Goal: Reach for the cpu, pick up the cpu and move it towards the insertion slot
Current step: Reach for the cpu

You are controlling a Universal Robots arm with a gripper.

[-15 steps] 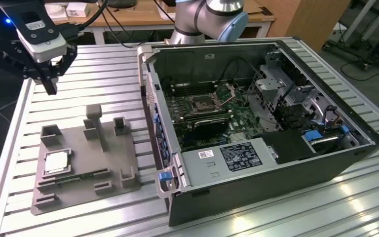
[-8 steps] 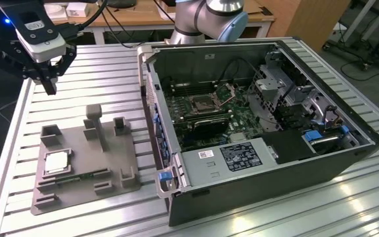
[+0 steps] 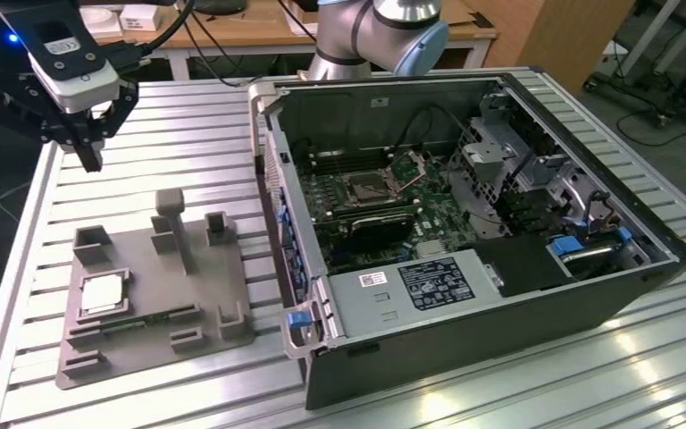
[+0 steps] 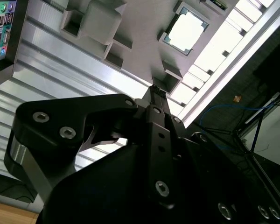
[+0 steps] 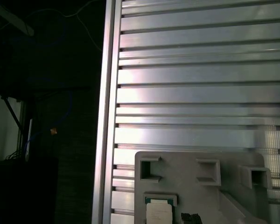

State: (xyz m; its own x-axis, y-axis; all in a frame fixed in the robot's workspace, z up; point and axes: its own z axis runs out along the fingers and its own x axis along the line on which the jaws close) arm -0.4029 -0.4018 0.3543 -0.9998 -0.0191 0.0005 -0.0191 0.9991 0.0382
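silvery cpu (image 3: 103,293) lies flat in the grey tray (image 3: 218,284), the insertion slot (image 3: 367,187) apparently open.

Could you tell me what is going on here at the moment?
The arm's gripper hangs empty above the slatted table, jaws closed, just beyond the grey tray. The cpu lies in the tray, untouched. The insertion slot sits on the board inside the open computer case, with its flap raised.
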